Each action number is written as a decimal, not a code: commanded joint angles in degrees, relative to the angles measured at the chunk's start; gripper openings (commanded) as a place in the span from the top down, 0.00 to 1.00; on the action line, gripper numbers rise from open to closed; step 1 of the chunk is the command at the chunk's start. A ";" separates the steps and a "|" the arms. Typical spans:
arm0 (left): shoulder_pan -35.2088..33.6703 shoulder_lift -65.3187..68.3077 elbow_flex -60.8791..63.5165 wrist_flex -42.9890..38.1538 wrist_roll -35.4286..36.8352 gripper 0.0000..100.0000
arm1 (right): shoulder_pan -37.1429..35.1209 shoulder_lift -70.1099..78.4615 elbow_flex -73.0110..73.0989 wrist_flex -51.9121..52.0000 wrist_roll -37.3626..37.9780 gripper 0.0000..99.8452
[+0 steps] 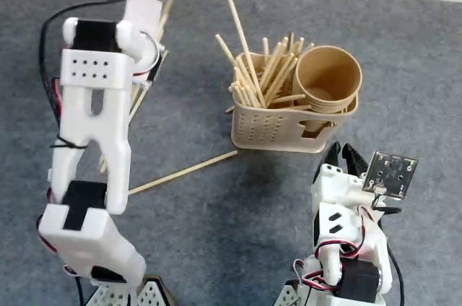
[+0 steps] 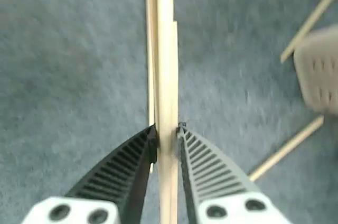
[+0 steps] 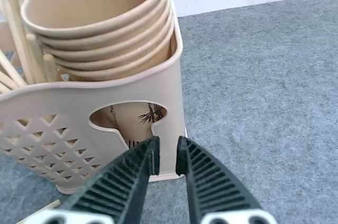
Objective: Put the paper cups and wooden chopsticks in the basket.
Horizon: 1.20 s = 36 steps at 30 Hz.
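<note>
My left gripper [image 2: 167,129] is clamped on a few chopsticks [image 2: 165,49]. My right gripper [image 3: 167,152], open only a crack and empty, sits at the basket's [image 3: 79,123] 4 o'clock (cups [image 3: 100,18] stacked inside).

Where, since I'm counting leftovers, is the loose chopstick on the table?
High view: the loose chopstick lies on the mat between the left arm and the basket.

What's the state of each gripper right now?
Left gripper: closed on wooden chopsticks.
Right gripper: slightly open, empty, close to the basket.
</note>
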 commanded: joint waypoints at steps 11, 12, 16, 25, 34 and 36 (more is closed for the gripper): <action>6.37 -15.96 -2.86 -13.01 10.90 1.00 | -0.22 -0.13 -0.40 -0.22 -0.09 0.93; 6.37 -16.92 -2.86 -14.42 11.52 1.00 | -0.22 -0.13 -0.40 -0.22 -0.09 0.93; 6.46 -20.79 -2.86 -20.13 14.95 1.00 | -0.22 -0.13 -0.40 -0.22 -0.09 0.93; 15.60 -27.03 -2.86 -31.91 17.67 1.00 | -0.22 -0.13 -0.40 -0.22 -0.09 0.93; 26.24 -27.21 -2.51 -39.82 17.85 1.00 | -0.13 -0.13 -0.40 -0.22 -0.09 0.93; 27.56 -27.12 -1.63 -40.79 17.93 1.00 | -0.13 -0.13 -0.40 -0.22 -0.09 0.93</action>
